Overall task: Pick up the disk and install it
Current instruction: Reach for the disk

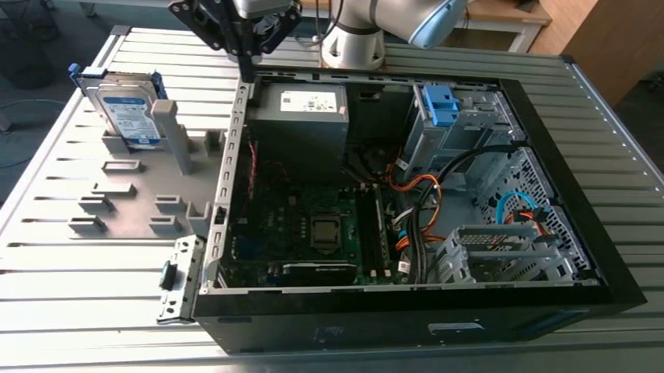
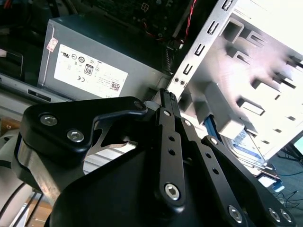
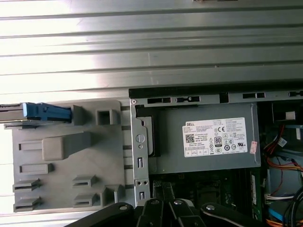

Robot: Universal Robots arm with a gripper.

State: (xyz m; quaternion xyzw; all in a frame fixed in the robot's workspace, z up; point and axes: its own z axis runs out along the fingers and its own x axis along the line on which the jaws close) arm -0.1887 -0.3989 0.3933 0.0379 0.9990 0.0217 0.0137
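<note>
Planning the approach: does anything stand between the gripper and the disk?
Yes, a grey post, seen from above. The gripper hangs over the case's edge; the disk stands upright in the grey holder, with the grey post beside it on the case side.

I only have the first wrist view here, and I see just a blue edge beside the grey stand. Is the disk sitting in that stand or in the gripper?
Observer: It is in the stand. In the exterior view the disk stands on edge in the grey stand, label towards the camera.
Operator: Where is the gripper relative to it?
Observer: The gripper hangs over a side wall of the computer case, to the exterior view's right of the disk, not touching it.
Operator: Are the fingers open?
Observer: No. In the second wrist view the fingers meet at their tips with nothing between them.
</note>
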